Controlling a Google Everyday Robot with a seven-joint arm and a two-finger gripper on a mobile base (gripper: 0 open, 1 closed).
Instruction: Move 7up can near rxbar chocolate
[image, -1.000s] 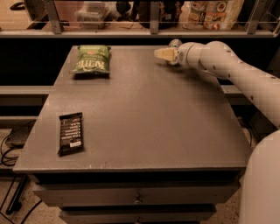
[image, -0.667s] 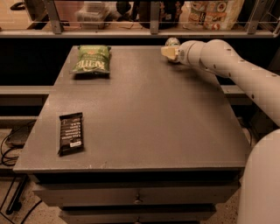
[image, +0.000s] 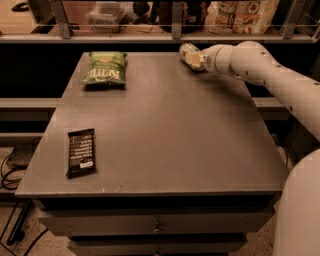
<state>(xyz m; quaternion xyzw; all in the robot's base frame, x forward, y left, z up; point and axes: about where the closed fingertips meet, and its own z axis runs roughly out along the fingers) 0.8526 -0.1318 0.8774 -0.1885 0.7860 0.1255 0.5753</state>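
The 7up can (image: 187, 49), silvery with green markings, is at the back edge of the table, right of centre. My gripper (image: 194, 60) is right against it at the end of the white arm (image: 260, 65), which reaches in from the right. The arm's end hides part of the can. The rxbar chocolate (image: 81, 152), a flat black bar with white lettering, lies flat near the front left corner of the table, far from the can and the gripper.
A green crinkled chip bag (image: 105, 68) lies at the back left of the grey table (image: 170, 125). A shelf with packages (image: 245, 15) runs behind the table. Drawers (image: 157, 227) sit below the front edge. Cables lie on the floor at the left.
My gripper has closed on the can. The bar and the chip bag have not moved.
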